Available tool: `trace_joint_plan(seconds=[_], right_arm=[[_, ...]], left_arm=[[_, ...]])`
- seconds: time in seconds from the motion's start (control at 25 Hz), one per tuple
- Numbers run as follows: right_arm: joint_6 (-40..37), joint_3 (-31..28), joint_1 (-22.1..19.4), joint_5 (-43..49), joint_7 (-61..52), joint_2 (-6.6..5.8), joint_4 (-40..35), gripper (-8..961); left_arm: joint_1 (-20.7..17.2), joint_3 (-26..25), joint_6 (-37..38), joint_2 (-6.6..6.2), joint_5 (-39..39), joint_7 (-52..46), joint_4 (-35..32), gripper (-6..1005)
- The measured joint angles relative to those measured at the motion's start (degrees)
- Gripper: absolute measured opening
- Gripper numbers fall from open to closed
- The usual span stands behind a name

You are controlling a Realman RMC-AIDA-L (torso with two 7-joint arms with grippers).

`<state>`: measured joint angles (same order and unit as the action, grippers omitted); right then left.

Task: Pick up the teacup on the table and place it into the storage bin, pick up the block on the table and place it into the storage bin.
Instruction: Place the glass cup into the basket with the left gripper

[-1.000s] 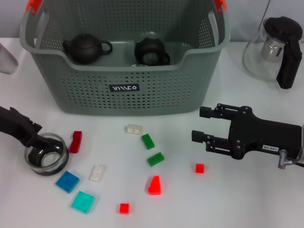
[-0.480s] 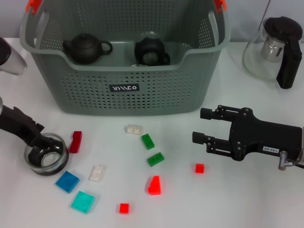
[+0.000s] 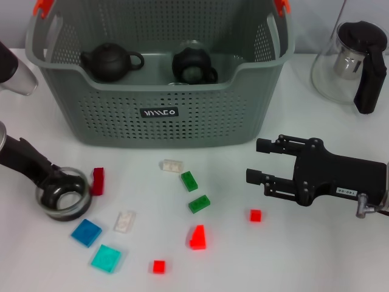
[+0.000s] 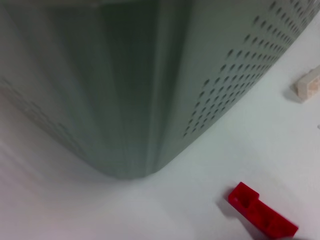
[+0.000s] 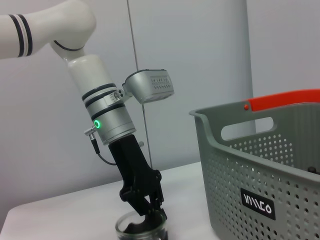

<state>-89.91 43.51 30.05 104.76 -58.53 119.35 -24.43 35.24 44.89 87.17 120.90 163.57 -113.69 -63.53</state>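
Left gripper (image 3: 61, 193) clamped on teacup (image 3: 63, 204), fingers inside the rim | cup upright, mouth up, on white table (image 3: 255, 261) left of bin (image 3: 159, 67) | right gripper (image 3: 258, 161) open, idle above table | grey wall behind.

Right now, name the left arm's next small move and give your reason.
Probably lift straight up. The left gripper is shut on the rim of the glass teacup, one finger inside it, and the cup sits low beside the red block, below the rim of the storage bin. It needs height before swinging over. The right gripper hovers open, idle.
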Motion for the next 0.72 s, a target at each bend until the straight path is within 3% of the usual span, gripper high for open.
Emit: trace_joint_plan(seconds=[0.16, 0.48, 0.6, 0.72], right_arm=[[0.0, 0.0, 0.0, 0.0, 0.0, 0.0, 0.0, 684], [-0.2, 0.0, -0.1, 0.0, 0.0, 0.0, 0.0, 683], [-0.3, 0.0, -0.1, 0.0, 0.0, 0.01, 0.0, 683], [-0.3, 0.0, -0.1, 0.0, 0.0, 0.0, 0.0, 683]], left_arm=[[0.0, 0.0, 0.7, -0.18, 0.0, 0.0, 0.0, 55], [-0.1, -0.7, 2.9, -0.24, -0.4, 0.5, -0.9, 46], [0.1, -5.0, 10.1, -0.86, -4.4, 3.4, -5.3, 45], [0.9, -10.8, 18.4, -2.36, -12.0, 6.4, -8.6, 46]])
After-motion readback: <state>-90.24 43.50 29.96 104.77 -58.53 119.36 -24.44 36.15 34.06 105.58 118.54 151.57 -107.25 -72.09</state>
